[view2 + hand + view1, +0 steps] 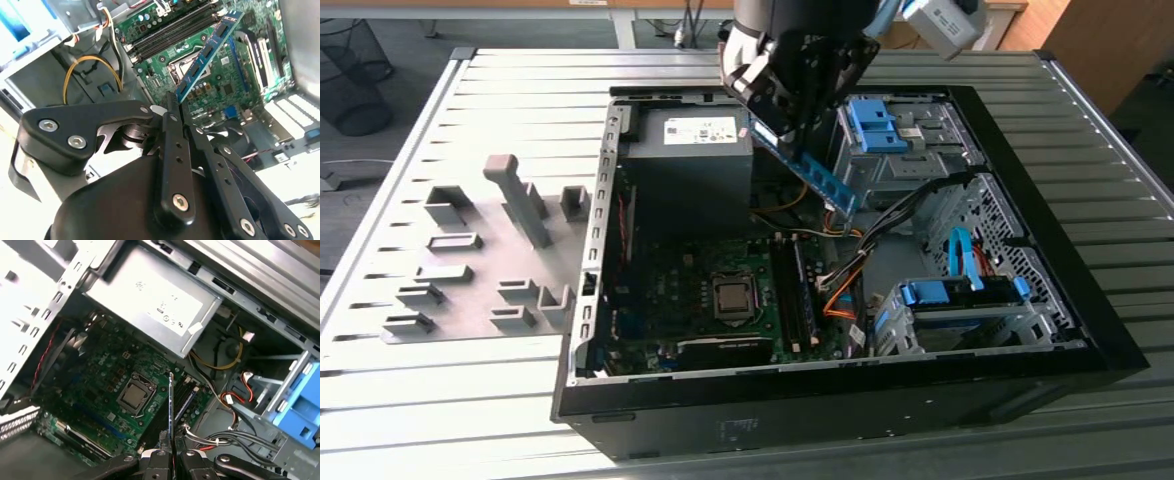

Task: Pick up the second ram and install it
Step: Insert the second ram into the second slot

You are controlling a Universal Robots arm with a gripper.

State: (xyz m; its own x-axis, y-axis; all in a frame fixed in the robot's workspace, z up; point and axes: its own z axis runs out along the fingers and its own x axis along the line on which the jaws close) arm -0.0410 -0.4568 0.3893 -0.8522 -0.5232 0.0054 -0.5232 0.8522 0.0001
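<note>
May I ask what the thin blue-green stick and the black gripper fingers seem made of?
The thin blue-green stick: likely glossy circuit board, by its dark chips. The black gripper fingers: matte, metal or hard plastic; screws at joints.

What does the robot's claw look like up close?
The gripper is matte black: flat, jointed link bars pinned with silver screws, tapering to two slim fingers. A light grey box sits beside the dark wrist above it.

Second ram (822, 178) — held in the gripper (771, 118), both ends sticking out.
</note>
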